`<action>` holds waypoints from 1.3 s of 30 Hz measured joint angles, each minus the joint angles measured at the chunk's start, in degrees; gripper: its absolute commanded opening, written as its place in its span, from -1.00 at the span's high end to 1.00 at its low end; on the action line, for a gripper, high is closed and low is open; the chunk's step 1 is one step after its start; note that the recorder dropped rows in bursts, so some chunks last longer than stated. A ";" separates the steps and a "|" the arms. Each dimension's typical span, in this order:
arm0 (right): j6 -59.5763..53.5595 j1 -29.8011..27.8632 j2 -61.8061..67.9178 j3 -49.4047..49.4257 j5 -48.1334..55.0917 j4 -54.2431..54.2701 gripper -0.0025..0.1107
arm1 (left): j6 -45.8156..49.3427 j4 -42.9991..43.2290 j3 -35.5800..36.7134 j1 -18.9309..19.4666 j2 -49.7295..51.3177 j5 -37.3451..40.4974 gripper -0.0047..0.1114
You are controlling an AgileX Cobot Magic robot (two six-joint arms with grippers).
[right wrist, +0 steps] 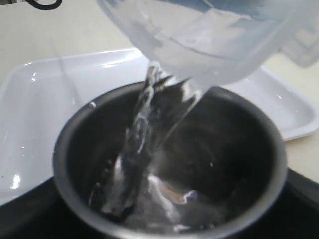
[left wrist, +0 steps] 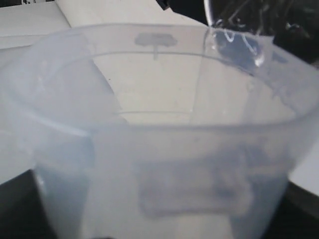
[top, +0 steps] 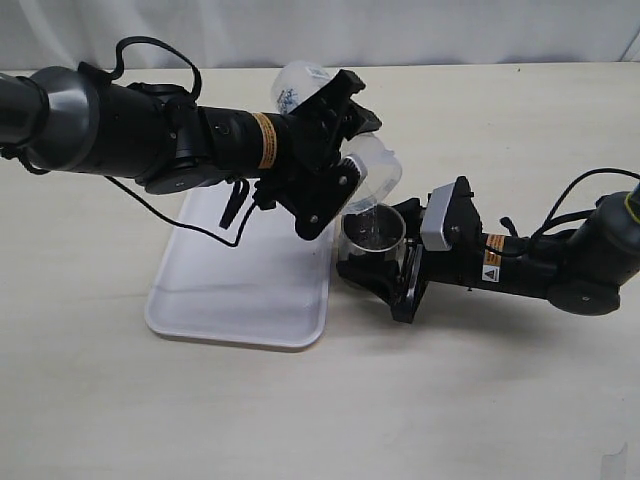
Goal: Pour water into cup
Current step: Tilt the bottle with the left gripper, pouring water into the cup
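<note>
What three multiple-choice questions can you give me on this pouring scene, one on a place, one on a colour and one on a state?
1. Where is the steel cup relative to the tray?
A. In its middle
B. Just off its edge, in the right gripper
C. Under it

2. What colour is the tray?
A. Red
B. White
C. Green

3. How is the plastic tumbler in the left gripper placed?
A. Upright
B. Lying on the table
C. Tilted, with water streaming into the steel cup

Answers:
1 B: the exterior view shows the cup beside the tray's edge, between the right gripper's fingers.
2 B: the tray is plain white.
3 C: the right wrist view shows water falling from the tumbler's lip into the cup.
</note>
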 measured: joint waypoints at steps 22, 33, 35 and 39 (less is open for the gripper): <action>0.00 0.00 0.00 0.00 0.00 0.00 0.88 | 12.20 0.00 0.00 0.00 0.00 -3.88 0.92; 0.00 0.00 0.00 0.00 0.00 0.00 0.88 | 12.50 0.00 0.00 0.00 0.00 -4.51 0.92; 0.00 0.00 0.00 0.00 0.00 0.00 0.88 | 11.52 0.00 -0.09 0.00 0.00 -4.51 0.92; 0.00 0.00 0.00 0.00 0.00 0.00 0.88 | 6.46 0.00 -0.22 0.00 0.00 -4.51 0.92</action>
